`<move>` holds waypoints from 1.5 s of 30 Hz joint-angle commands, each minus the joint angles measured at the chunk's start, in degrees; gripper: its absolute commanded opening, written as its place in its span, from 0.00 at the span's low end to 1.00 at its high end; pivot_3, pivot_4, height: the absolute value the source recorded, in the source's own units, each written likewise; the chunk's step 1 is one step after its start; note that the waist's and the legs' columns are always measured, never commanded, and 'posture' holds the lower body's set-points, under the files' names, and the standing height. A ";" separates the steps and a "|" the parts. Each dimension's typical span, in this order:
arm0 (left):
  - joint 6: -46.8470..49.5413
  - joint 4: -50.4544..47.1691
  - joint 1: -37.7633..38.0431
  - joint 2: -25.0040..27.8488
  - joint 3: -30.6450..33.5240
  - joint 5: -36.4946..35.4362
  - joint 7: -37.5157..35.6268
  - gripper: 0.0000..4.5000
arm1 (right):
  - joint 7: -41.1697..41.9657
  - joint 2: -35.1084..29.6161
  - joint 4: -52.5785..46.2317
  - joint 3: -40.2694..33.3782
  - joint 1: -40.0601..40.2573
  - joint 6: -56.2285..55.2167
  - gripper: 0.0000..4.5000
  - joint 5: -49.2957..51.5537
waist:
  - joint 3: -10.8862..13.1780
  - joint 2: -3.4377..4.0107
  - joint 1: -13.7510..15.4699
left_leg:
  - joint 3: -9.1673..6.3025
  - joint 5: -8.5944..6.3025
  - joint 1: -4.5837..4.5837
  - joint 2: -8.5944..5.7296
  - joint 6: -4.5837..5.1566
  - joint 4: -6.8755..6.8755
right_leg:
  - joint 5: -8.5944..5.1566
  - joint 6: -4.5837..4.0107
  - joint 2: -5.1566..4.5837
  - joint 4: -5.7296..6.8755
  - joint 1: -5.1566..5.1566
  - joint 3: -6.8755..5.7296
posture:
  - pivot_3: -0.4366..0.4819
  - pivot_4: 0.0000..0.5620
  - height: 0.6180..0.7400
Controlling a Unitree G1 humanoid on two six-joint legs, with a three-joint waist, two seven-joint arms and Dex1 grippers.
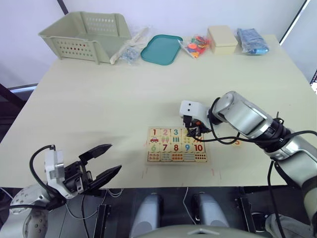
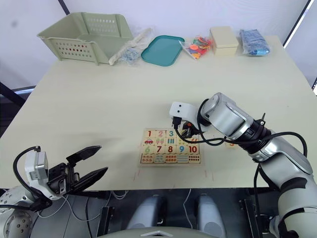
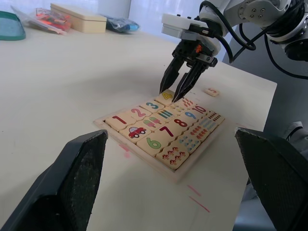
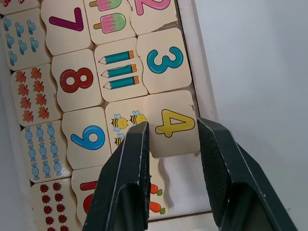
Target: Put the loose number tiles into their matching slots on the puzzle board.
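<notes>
**Four going in, five waiting on the table**

Nearest me, my left gripper (image 1: 101, 163) hangs over the table just inside the near edge with its fingers spread wide and nothing between them; I judge it is parked there to stay out of the way.

Over the puzzle board (image 3: 159, 163) my right gripper (image 4: 171, 127) points down at the top row, its fingers a tile's width apart, one on each side of the 4 tile (image 4: 172, 122). I cannot tell whether the pads press the tile or merely flank it. That tile lies a little askew over its slot, its edge close to the board's rim, so I take it that I am seating it rather than carrying it (it may not be fully down). Tiles 1 (image 3: 118, 120), 2 (image 3: 136, 113) and 3 (image 3: 152, 106) already sit in the top row beside it. The last slot (image 4: 178, 180), next to the 4, is bare wood. The 5 tile (image 3: 211, 91) lies loose on the table just beyond the board's right end, near my right arm.

Underneath is a pale table (image 1: 99, 109). Along its far edge, well apart from the board, stand a green basket (image 1: 86, 34), a teal tray (image 1: 161, 48), bags of small bits, a cream box (image 1: 223, 39) and a blue bundle (image 1: 251, 40). Behind them is a plain light wall.
</notes>
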 commanded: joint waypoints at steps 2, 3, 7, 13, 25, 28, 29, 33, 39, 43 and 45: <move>-0.75 -2.27 0.44 -0.18 0.17 -0.53 0.02 1.00 | 0.33 -0.02 -0.11 -0.27 -0.68 -1.06 0.20 -0.72 | 0.00 0.00 0.00 | 0.00 0.00 0.00 0.00 0.00 0.00 | 0.00 0.00 0.00 0.00 0.00 0.00 | 0.48 0.27 1.00; -0.75 -2.31 0.43 -0.20 0.14 -0.50 0.06 1.00 | 0.35 -0.02 0.03 -0.25 -0.68 -1.19 0.20 -0.82 | 0.00 0.00 0.00 | 0.00 0.00 0.00 0.00 0.00 0.00 | 0.00 0.00 0.00 0.00 0.00 0.00 | 0.48 0.27 1.00; -0.69 -2.47 0.37 -0.17 -0.03 -0.45 0.19 1.00 | 0.50 0.10 0.63 -0.22 -0.80 -1.59 0.20 -1.17 | 0.00 0.00 0.00 | 0.00 0.00 0.00 0.00 0.00 0.00 | 0.00 0.00 0.00 0.00 0.00 0.00 | 0.48 0.27 1.00; -0.76 -2.49 0.27 -0.08 -0.21 -0.47 0.32 1.00 | 0.92 0.18 0.98 -0.31 -0.70 -1.86 0.20 -1.44 | 0.00 0.00 0.00 | 0.00 0.00 0.00 0.00 0.00 -0.01 | -0.01 -0.02 0.00 -0.01 0.00 0.00 | 0.48 0.27 1.00; -0.80 -2.54 0.29 0.00 -0.46 -0.37 0.61 1.00 | 2.18 0.43 1.18 -0.15 -0.40 -3.34 0.20 -1.55 | 0.01 0.00 0.00 | 0.00 0.00 0.00 0.00 0.00 -0.02 | -0.02 -0.03 -0.01 -0.01 0.00 0.00 | 0.48 0.27 1.00; -0.86 -2.66 0.53 0.01 -0.40 -0.38 0.66 1.00 | 2.36 0.43 1.47 -0.01 -0.43 -3.73 0.20 -1.73 | 0.01 0.00 0.00 | 0.00 0.00 0.00 0.00 0.00 -0.02 | -0.02 -0.03 -0.01 -0.02 0.00 0.00 | 0.48 0.27 1.00; -0.90 -2.65 0.55 0.01 -0.39 -0.35 0.69 1.00 | 2.44 0.49 1.79 0.09 -0.48 -3.99 0.20 -1.86 | 0.01 0.00 0.00 | 0.00 0.00 0.00 0.00 0.00 -0.02 | -0.02 -0.04 -0.01 -0.02 0.00 0.00 | 0.48 0.27 1.00; -0.99 -2.65 0.64 0.02 -0.41 -0.33 0.86 1.00 | 2.89 0.66 2.39 0.18 -0.50 -4.52 0.20 -2.33 | 0.01 0.00 0.00 | 0.00 0.00 0.00 0.00 0.00 -0.03 | -0.02 -0.04 -0.01 -0.02 0.00 0.00 | 0.48 0.27 1.00; -0.98 -2.67 0.67 -0.03 -0.47 -0.38 1.03 1.00 | 3.45 0.71 2.84 0.19 -0.46 -4.89 0.20 -2.87 | 0.01 0.00 0.00 | 0.00 0.00 0.00 0.00 0.00 -0.03 | -0.02 -0.04 -0.01 -0.02 -0.01 -0.01 | 0.48 0.27 1.00; -0.99 -2.68 0.63 -0.04 -0.54 -0.36 1.08 1.00 | 3.62 0.67 2.89 0.20 -0.48 -4.93 0.20 -3.01 | 0.01 0.00 0.00 | 0.00 0.00 0.00 0.00 0.00 -0.04 | -0.03 -0.06 -0.01 -0.03 -0.01 -0.01 | 0.48 0.27 1.00; -0.97 -2.69 0.59 -0.04 -0.60 -0.33 1.12 1.00 | 3.76 0.61 2.82 0.19 -0.51 -4.87 0.20 -3.04 | 0.01 0.00 0.00 | -0.01 0.00 0.00 0.00 0.00 -0.04 | -0.03 -0.05 -0.02 -0.03 -0.01 -0.01 | 0.48 0.27 1.00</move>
